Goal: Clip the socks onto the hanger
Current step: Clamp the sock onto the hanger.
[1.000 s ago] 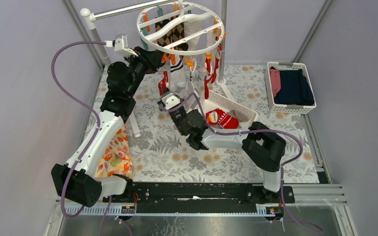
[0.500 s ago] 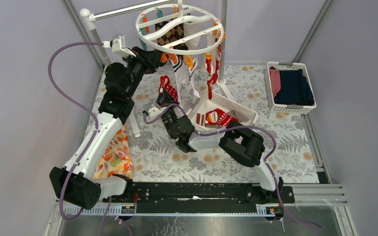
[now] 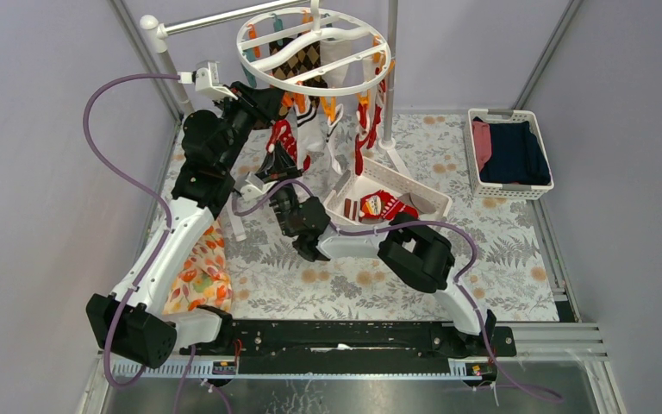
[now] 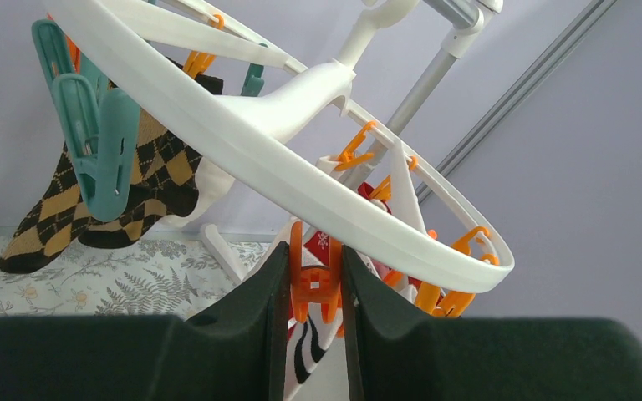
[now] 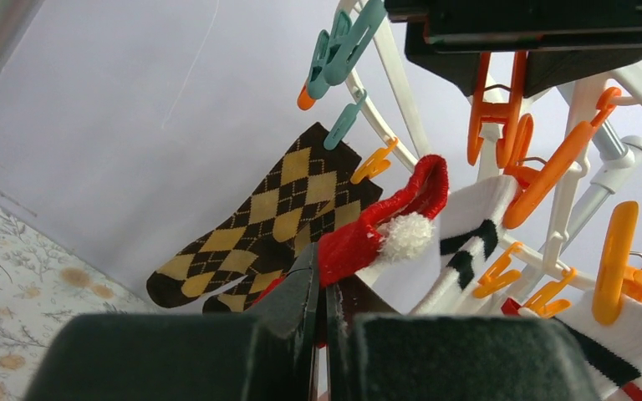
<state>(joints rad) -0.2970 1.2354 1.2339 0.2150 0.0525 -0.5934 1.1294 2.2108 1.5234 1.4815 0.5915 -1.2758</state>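
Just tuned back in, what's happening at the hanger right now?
The left fingers pinch an orange clip on the hanger. The right fingers hold a red sock up close under that clip, not yet clipped. An argyle sock and a striped sock already hang there.

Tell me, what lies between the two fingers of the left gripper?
Between the fingers of the left gripper sits an orange clip hanging from the hanger ring; both fingers touch it. The left wrist view shows this.
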